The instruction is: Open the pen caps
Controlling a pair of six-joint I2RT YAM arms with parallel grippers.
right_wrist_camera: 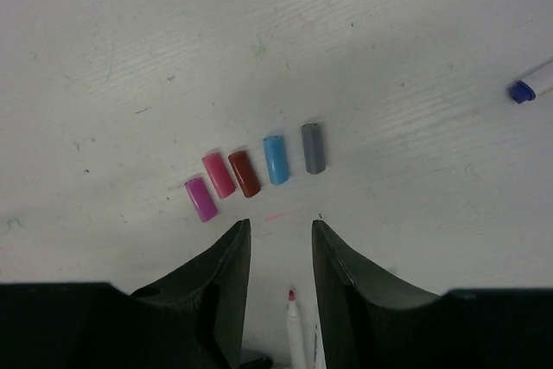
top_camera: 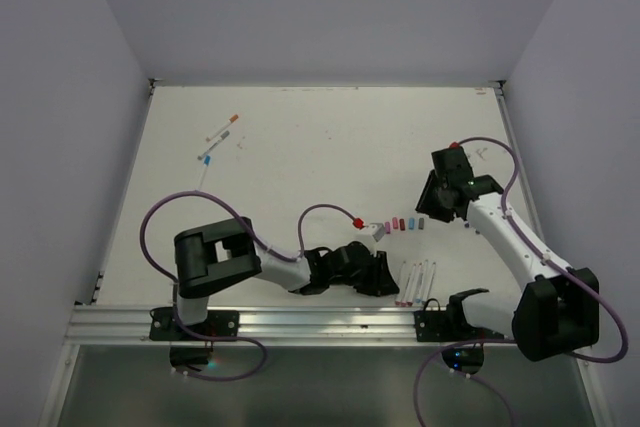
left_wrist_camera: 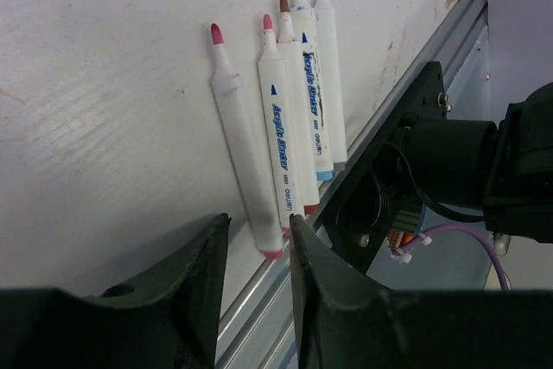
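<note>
Black hard-plastic fingers (left_wrist_camera: 203, 274) of the left end effector (left_wrist_camera: 257, 235) sit nearest, spread apart with nothing between them: released. Just past the tips lie five slim white-barrelled marker pens (left_wrist_camera: 285, 127), uncapped and side by side at the near edge of the scuffed matte white surface (left_wrist_camera: 104, 84), felt nibs showing. The right end effector (right_wrist_camera: 281, 231) is also released and empty. Ahead of it is a row of short smooth cylindrical caps (right_wrist_camera: 255, 170) in purple, pink, dark red, blue and grey, lying on their sides. Capped pens (top_camera: 218, 137) lie well apart at the far left. Likely next: fetch one, pinch the barrel mid-length, grip the cap squarely, and pull straight along the axis. Round, slick barrels could roll or slip.
</note>
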